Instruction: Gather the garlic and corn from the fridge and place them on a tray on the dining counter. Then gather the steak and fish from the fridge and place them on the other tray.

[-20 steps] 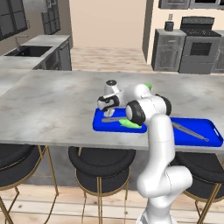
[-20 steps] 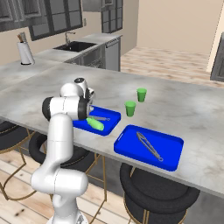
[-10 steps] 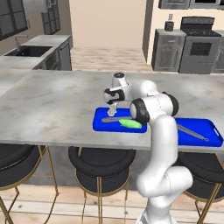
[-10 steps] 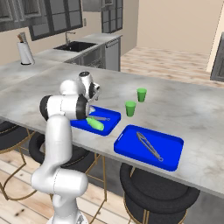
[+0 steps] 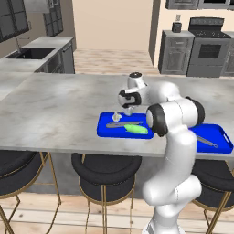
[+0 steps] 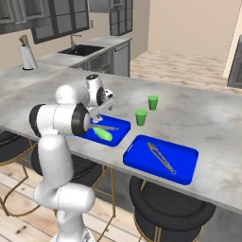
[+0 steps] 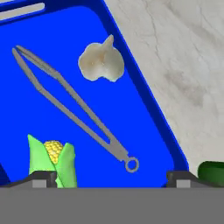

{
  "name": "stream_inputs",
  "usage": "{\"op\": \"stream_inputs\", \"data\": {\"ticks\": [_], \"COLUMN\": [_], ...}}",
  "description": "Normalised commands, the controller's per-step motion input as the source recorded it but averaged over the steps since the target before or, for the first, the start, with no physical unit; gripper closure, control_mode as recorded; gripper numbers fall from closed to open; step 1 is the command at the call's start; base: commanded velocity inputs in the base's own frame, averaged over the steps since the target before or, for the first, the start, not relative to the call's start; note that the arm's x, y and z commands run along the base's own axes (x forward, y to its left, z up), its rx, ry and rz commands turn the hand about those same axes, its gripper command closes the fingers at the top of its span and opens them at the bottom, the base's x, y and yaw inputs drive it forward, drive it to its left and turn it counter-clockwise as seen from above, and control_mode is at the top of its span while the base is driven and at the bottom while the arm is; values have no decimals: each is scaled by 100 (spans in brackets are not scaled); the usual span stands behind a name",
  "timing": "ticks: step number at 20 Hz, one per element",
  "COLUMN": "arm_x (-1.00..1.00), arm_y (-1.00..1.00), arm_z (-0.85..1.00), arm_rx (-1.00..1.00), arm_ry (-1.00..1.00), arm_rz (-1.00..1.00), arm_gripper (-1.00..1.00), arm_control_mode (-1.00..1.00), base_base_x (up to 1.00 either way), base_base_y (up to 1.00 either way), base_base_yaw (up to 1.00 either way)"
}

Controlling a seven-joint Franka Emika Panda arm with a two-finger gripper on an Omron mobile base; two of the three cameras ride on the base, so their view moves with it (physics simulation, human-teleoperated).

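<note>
On the dining counter [image 5: 59,105] lies a blue tray [image 5: 104,129] [image 6: 122,126] [image 7: 144,109]. In it are the off-white garlic [image 5: 116,117] [image 7: 101,63], grey tongs [image 7: 74,107] and the light-green corn [image 5: 137,130] [image 6: 101,133] [image 7: 54,162]. My gripper [image 5: 127,109] [image 6: 100,113] [image 7: 109,179] hangs a little above this tray, open, with nothing between its fingers. The other tray [image 5: 224,137] [image 6: 186,165] sits to the right and holds only tongs [image 6: 160,158]. The fridge, steak and fish are out of view.
Two upright green cups [image 6: 140,117] [image 6: 152,102] stand just behind the trays; one shows at the hand view's lower right [image 7: 212,170]. Black stools [image 5: 105,167] [image 6: 163,203] line the counter's near side. A sink counter [image 5: 32,52] and a stove [image 5: 208,45] stand far behind.
My hand has risen and shifted right over the tray, staying open. The garlic lies free on the tray.
</note>
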Motion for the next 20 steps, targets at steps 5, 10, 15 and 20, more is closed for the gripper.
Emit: {"op": "stream_inputs", "data": {"ticks": [5, 10, 15, 20], "arm_x": [-100, -96, -75, -66], "arm_y": [-12, -12, -9, -6], "arm_z": [13, 29, 44, 38], "arm_rx": [1, 10, 17, 20], "arm_ry": [-13, -2, 0, 0], "arm_rz": [-49, -53, -39, -26], "arm_gripper": [-100, -100, -100, -100], "arm_control_mode": [-100, -100, -100, -100], "base_base_x": [0, 0, 0, 0], "base_base_y": [0, 0, 0, 0], "base_base_yaw": [0, 0, 0, 0]}}
